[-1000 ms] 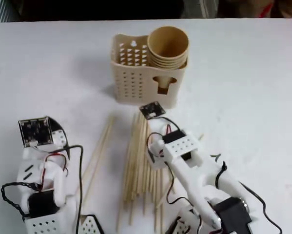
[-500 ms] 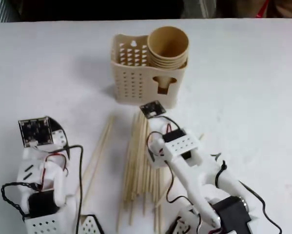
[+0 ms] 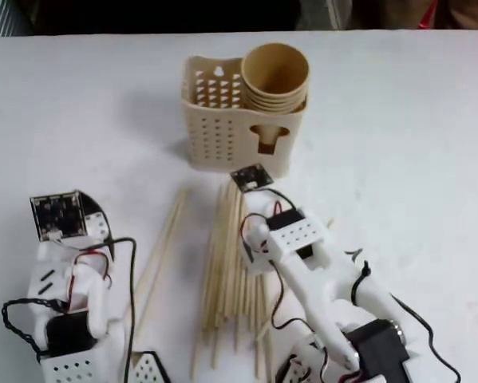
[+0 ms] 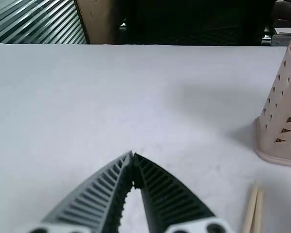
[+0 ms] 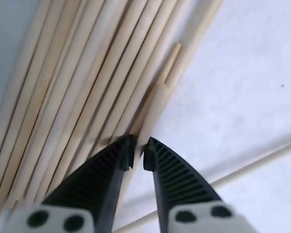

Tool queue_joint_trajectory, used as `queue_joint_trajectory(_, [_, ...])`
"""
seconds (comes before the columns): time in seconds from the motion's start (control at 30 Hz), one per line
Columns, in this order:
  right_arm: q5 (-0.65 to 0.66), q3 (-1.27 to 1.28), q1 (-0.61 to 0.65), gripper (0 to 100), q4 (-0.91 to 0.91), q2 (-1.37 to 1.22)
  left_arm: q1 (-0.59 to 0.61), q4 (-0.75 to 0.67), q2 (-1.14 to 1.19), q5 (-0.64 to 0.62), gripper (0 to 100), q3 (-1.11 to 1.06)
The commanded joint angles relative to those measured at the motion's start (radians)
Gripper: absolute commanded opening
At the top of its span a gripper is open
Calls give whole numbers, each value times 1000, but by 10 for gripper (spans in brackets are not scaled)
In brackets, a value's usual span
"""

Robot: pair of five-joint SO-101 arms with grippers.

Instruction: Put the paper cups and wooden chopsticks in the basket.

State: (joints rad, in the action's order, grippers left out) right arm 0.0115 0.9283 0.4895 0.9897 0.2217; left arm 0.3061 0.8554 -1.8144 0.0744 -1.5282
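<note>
No legible text, label or number on anything.

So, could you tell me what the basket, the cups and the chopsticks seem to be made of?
The basket is probably moulded plastic, cream and matt, with regular punched holes. The cups look like paper: tan, matt, nested, with thin rolled rims. The chopsticks look like pale unvarnished wood or bamboo, with faint lengthwise grain.

White table meets a dark backdrop (slatted blinds at one corner).
</note>
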Motion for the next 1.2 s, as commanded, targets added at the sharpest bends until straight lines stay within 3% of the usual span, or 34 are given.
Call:
queue_joint_trajectory(0.0, [2, -26, -4, 18, 70, 48, 8, -8, -10, 8, 24, 3])
queue_joint_trajectory(0.33, [2, -40, -4, 18, 232, 369, 8, -9, -10, 8, 24, 3])
queue_joint_trajectory(0.5, [3, -17, -1, 18, 231, 449, 8, -9, -10, 8, 24, 3])
queue_joint_trajectory(0.93, [-6, 15, -7, 19, -51, 171, 8, -8, -10, 8, 24, 3])
queue_joint_trajectory(1.17, [-8, -8, -74, 132, -67, 58, 8, -8, -10, 41, 24, 3])
